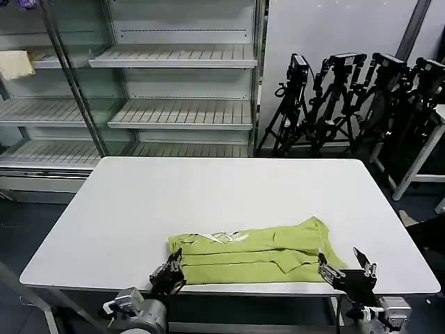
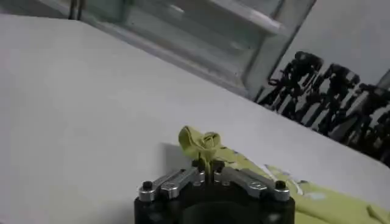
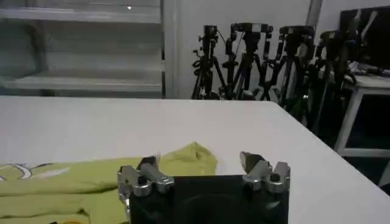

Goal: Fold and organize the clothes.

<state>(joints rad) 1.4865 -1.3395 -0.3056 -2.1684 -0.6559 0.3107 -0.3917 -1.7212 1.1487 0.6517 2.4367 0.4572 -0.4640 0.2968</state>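
Lime-green shirt [image 1: 254, 256] lies folded into long band at near edge of white table [image 1: 208, 195]; left gripper [image 1: 169, 269] at shirt's left end, jaws pinched on bunched corner; right gripper [image 1: 345, 267] at right end, jaws spread, empty; step seems sliding folded shirt left; next: left gripper pulls it left, right gripper stays open.

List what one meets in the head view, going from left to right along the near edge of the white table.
Left tool, shut on a corner of the lime-green soft-fabric shirt → the folded shirt itself, lying on the white table → right tool, open at the shirt's other end.
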